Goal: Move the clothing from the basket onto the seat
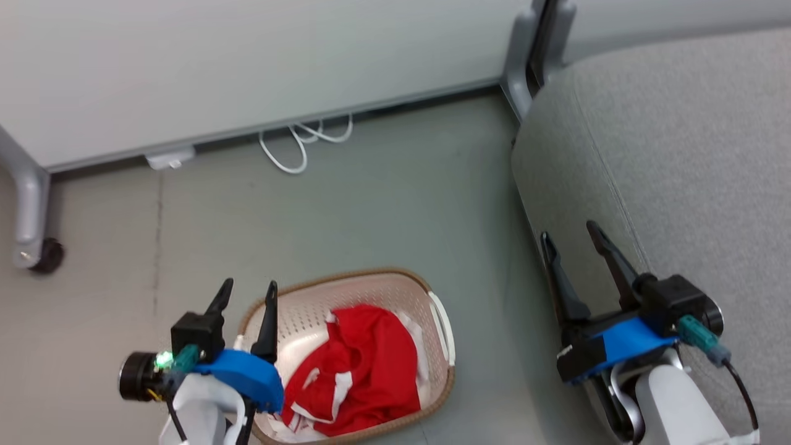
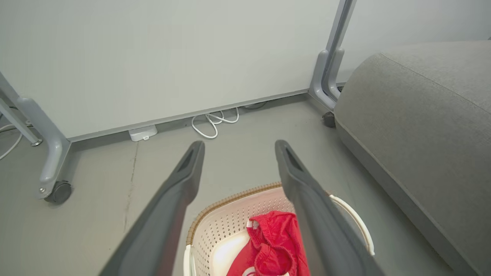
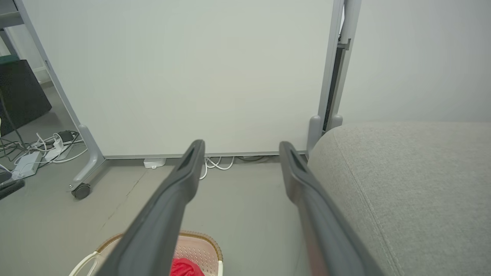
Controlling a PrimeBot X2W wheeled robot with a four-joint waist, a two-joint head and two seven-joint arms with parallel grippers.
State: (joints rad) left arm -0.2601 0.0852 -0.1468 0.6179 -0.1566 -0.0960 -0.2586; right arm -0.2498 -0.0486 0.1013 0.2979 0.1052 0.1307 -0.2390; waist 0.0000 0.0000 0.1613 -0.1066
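Observation:
The red clothing (image 1: 358, 371) lies bunched in the cream perforated basket (image 1: 383, 287) on the floor; white striped trim shows on it. In the left wrist view the clothing (image 2: 276, 245) sits low between the fingers, inside the basket (image 2: 226, 222). My left gripper (image 1: 250, 290) hangs open above the basket's left rim, holding nothing. My right gripper (image 1: 571, 235) is open and empty over the front edge of the grey seat (image 1: 698, 161). The seat (image 2: 425, 126) fills the right of the left wrist view. In the right wrist view the seat (image 3: 414, 184) is at right and the basket (image 3: 199, 245) at the bottom.
A pale partition panel (image 1: 247, 68) on grey wheeled legs (image 1: 28, 210) stands behind the basket. White cable loops (image 1: 306, 139) and a small white adapter (image 1: 168, 159) lie at its foot. Bare grey floor (image 1: 395, 204) separates basket and seat. More cables (image 3: 34, 149) lie far left.

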